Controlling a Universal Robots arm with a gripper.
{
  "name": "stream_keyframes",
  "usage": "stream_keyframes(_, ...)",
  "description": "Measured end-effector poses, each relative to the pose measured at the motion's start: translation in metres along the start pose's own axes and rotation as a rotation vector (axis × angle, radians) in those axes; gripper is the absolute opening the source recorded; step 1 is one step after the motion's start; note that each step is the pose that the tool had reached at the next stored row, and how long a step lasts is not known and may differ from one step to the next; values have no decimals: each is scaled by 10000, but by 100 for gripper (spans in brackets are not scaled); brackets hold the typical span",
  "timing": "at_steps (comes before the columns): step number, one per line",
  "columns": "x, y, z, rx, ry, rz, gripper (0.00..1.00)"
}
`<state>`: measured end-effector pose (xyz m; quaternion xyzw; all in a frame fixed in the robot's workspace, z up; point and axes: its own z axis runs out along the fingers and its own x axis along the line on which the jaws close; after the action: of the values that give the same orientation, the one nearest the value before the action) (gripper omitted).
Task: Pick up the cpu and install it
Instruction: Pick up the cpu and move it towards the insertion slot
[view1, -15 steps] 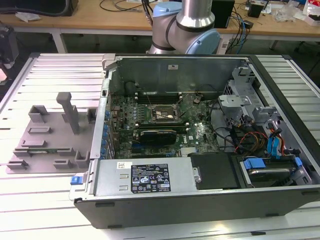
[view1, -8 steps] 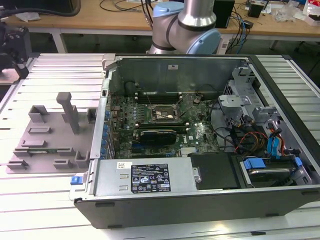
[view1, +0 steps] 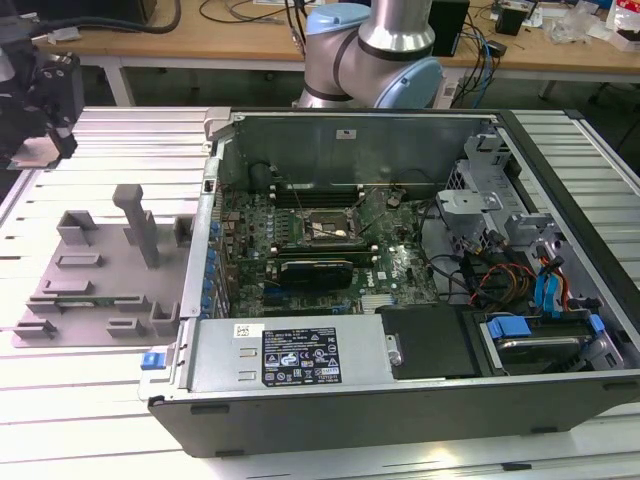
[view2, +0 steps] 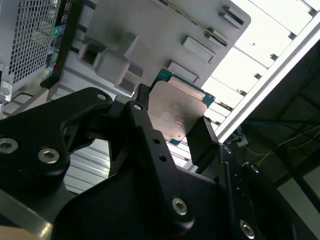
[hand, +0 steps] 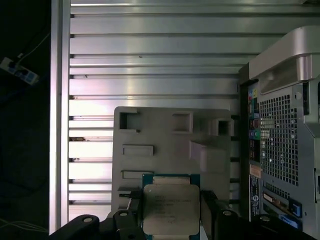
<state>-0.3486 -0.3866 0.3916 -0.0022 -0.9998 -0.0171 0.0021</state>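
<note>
The cpu (hand: 171, 209), a flat square chip with a silver-grey metal top and a green rim, is clamped between the black fingers of my gripper (hand: 171, 212). In the second wrist view the cpu (view2: 177, 114) sits in the gripper (view2: 174, 119), lifted above the grey plastic tray (view2: 150, 35). In the exterior view the gripper (view1: 40, 140) hangs high at the exterior view's left, above the tray (view1: 60, 300). The black-and-metal socket frame (view1: 325, 228) lies on the motherboard inside the open computer case (view1: 400, 400), well away from the gripper.
The tray has upright blocks (view1: 137, 225) and lies on a slatted aluminium table (view1: 90, 420). The case's side wall (view1: 205, 250) stands between tray and motherboard. Cables (view1: 480, 270) and drive bays fill the case's right part. The arm's base (view1: 375, 50) is behind the case.
</note>
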Motion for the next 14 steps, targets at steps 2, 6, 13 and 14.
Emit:
stream_keyframes(2,-62,1,-1,1,1,1,55)
stream_keyframes(6,-220,1,-1,0,0,0,55)
stream_keyframes(13,-441,2,-2,1,0,0,55)
stream_keyframes(14,-476,2,-2,1,1,0,55)
